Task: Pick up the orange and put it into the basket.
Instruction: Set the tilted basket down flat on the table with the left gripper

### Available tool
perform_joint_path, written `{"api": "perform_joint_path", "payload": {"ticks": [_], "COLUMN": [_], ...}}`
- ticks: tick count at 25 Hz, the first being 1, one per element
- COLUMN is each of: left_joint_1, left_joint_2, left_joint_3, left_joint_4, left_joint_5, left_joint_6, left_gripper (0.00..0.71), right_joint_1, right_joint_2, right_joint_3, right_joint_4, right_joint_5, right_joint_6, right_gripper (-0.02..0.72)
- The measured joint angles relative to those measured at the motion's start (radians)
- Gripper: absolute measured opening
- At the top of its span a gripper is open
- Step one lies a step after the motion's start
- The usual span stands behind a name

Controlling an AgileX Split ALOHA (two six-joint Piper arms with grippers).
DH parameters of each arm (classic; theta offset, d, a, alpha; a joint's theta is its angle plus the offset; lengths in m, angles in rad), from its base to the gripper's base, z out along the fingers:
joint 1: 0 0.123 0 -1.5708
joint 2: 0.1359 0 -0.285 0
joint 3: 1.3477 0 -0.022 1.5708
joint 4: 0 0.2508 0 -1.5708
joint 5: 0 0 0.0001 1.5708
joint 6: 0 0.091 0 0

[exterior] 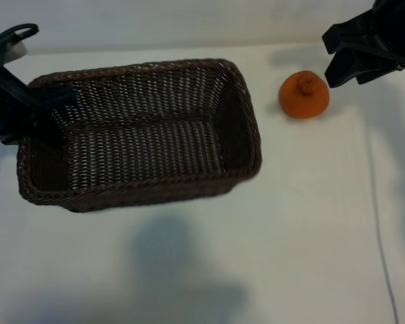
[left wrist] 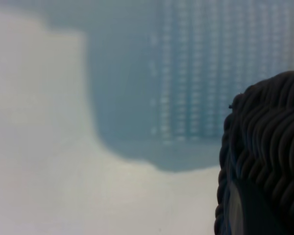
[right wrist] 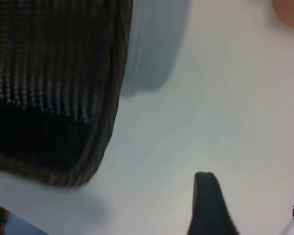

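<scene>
nothing done yet: orange [exterior: 304, 96] sits right of the basket [exterior: 138, 185], lifted by the left end effector [exterior: 37, 101]; right end effector [exterior: 334, 57], wide, empty, hovers beside it.

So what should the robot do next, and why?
Probably lower the basket onto the table. The orange sits on the table, outside the basket, and the open right gripper hangs just beside it. The left gripper is clamped on the basket's rim, holding it lifted above its shadow.
</scene>
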Motion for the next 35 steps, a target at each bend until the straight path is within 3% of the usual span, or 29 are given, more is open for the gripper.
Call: {"api": "perform_joint_path", "payload": {"ticks": [7,19,28,35], "left_joint_1": [0.000,0.000,-0.061,-0.070], "left_joint_2": [0.009,0.184,0.305,0.358], "left_joint_3": [-0.008,-0.179,-0.181,-0.181], "left_joint_4": [-0.052,-0.096,-0.126,-0.127], "left_joint_5": [0.015,0.087,-0.023,-0.096], "left_joint_6": [0.075,0.076,0.103,0.120], "left_gripper": [0.156,0.156,0.156,0.156], "right_joint_1": [0.000,0.000,0.000,0.000], "right_joint_2": [0.000,0.000,0.000,0.000], "right_joint_3": [0.000,0.000,0.000,0.000], "right_joint_4": [0.000,0.000,0.013,0.023], "right_joint_5": [0.000,0.001,0.001,0.001], "right_joint_6": [0.000,0.000,0.000,0.000], "right_gripper": [0.417,0.417,0.417,0.417]}}
